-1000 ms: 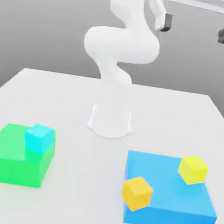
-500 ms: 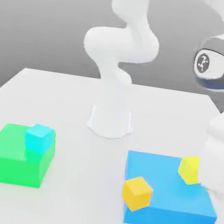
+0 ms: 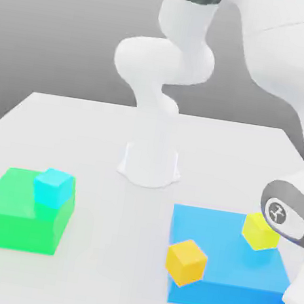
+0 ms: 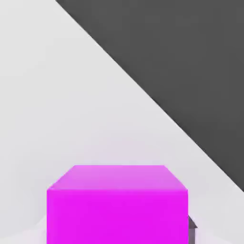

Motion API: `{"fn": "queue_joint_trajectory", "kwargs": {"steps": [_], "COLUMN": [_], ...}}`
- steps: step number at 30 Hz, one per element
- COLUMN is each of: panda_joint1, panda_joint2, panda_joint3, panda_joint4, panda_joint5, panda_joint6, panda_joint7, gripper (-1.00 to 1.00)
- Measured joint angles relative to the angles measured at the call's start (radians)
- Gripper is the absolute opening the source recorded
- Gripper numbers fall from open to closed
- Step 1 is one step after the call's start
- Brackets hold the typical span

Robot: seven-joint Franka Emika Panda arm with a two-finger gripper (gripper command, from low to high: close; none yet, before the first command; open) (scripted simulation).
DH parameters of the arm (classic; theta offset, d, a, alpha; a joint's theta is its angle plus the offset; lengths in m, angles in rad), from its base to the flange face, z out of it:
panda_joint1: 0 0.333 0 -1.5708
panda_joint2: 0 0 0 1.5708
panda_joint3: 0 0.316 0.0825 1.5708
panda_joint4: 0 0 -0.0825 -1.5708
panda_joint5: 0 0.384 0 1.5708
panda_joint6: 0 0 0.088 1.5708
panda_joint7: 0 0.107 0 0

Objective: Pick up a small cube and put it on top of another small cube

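Exterior view, read from its left to its right. A green block (image 3: 18,214) stands on the white table (image 3: 100,147), and the cyan cube (image 3: 53,188) rests on the block's upper right corner. The arm's base (image 3: 150,165) rises behind the middle of the table. A flat blue block (image 3: 224,261) carries an orange cube (image 3: 186,261) at its near left edge and a yellow cube (image 3: 259,232) near its far right corner. The arm's wrist (image 3: 284,214) hangs low at the right edge, partly in front of the yellow cube.

Hand view. The magenta cube (image 4: 117,205) sits on the table close under the camera, beside the table's edge. The fingers are not clearly visible, but the claw is judged pressed together, most likely pinching the magenta cube.

Step in hand: the grasp. The next move calls for a straight lift, then a long carry across to the cyan cube, high enough to clear both blocks.

Compared with a second ago, the arm has swung down from above the table, the claw has gone from spread to pressed together, and the magenta cube's corner at the lower right is now covered by the wrist.
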Motion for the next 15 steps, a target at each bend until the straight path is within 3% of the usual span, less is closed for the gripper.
{"fn": "queue_joint_trajectory", "kwargs": {"steps": [5, 15], "panda_joint1": [-0.031, -0.243], "panda_joint2": [-0.136, -0.503], "panda_joint3": [0.035, -0.164], "panda_joint4": [-0.033, -0.281], "panda_joint5": [0.043, 0.11], "panda_joint6": [-0.102, -0.209], "panda_joint7": [-0.029, 0.092], "gripper": [-1.0, -1.0]}}
